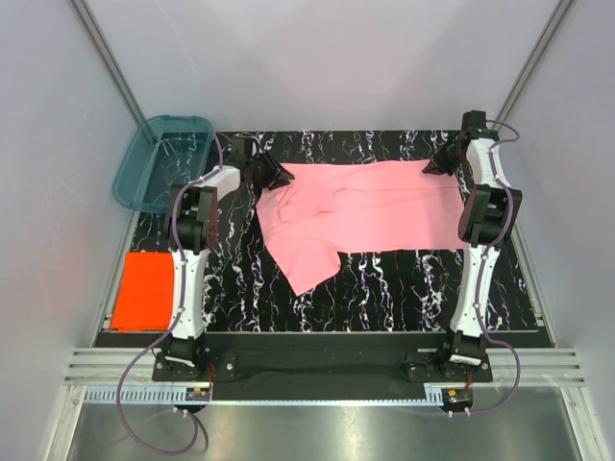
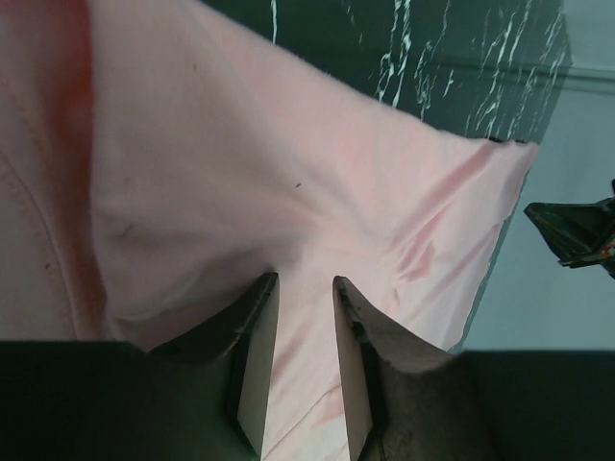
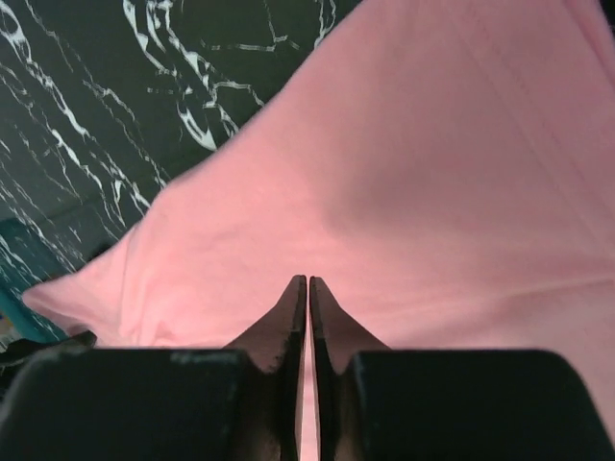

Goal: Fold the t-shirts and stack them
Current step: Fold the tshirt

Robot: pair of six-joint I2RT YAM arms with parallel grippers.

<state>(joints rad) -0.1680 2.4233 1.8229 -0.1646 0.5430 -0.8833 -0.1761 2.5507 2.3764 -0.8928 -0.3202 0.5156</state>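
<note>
Between both tools, pink t-shirt [image 1: 370, 211] stretched, right tool [image 3: 307, 288] pinching cloth

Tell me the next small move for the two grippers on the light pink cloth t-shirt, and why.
Probably close the left gripper on the shirt's far left corner, then draw the cloth slightly toward the far edge. The right gripper is shut on the light pink cloth t-shirt; the left gripper is part open over the cloth, not yet holding it, and the shirt lies folded in half lengthwise on the black marbled table.
</note>
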